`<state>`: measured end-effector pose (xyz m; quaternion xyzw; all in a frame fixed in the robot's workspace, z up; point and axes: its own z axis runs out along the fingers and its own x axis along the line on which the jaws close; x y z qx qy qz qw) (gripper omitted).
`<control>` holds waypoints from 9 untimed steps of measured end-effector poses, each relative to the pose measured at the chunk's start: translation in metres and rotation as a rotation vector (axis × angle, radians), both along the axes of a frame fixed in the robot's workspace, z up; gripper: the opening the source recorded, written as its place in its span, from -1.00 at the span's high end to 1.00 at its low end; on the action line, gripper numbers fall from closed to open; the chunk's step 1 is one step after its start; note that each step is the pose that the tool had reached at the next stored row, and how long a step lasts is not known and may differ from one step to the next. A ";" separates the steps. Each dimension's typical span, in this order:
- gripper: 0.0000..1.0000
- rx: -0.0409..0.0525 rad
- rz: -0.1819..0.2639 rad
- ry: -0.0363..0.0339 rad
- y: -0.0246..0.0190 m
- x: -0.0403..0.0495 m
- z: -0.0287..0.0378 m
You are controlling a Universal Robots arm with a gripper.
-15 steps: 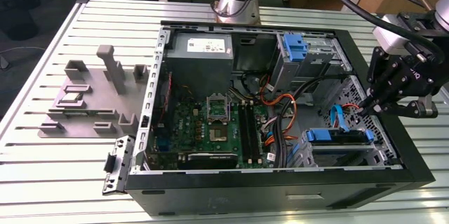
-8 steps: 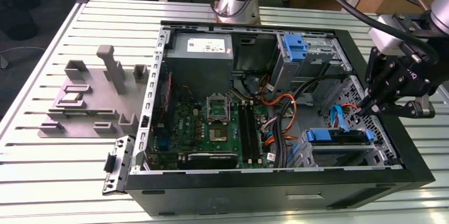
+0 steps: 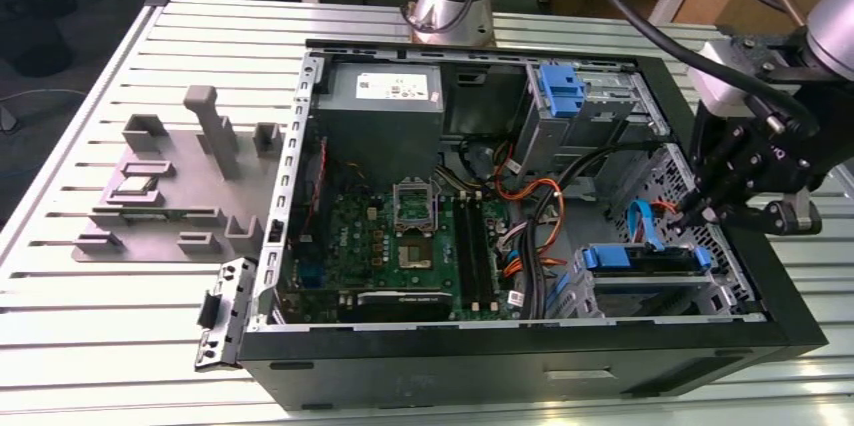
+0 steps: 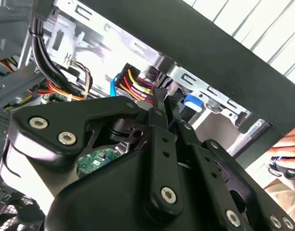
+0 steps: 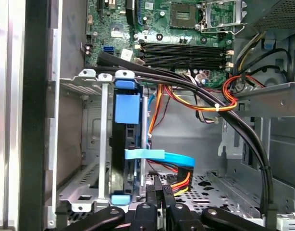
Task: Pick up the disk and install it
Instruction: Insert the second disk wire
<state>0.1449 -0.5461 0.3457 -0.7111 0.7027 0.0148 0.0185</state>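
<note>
The disk [image 5: 127, 144] stands on edge in its cage [image 5: 97, 144], long axis running into the bay. The tool [image 5: 159, 192] hangs just beside it, fingers nearly together, holding nothing.

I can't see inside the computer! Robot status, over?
Black gripper hovering beside silver metal cage. Blue-framed flat hard drive sitting in it. Light-blue flat cable crosses in front.
</note>
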 end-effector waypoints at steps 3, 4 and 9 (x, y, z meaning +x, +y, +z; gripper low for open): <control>0.66 0.0001 0.000 -0.0087 -0.0055 -0.0035 0.0000; 0.66 0.0000 0.000 -0.0102 -0.0076 -0.0040 0.0000; 0.66 0.0000 0.000 -0.0133 -0.0178 -0.0053 -0.0002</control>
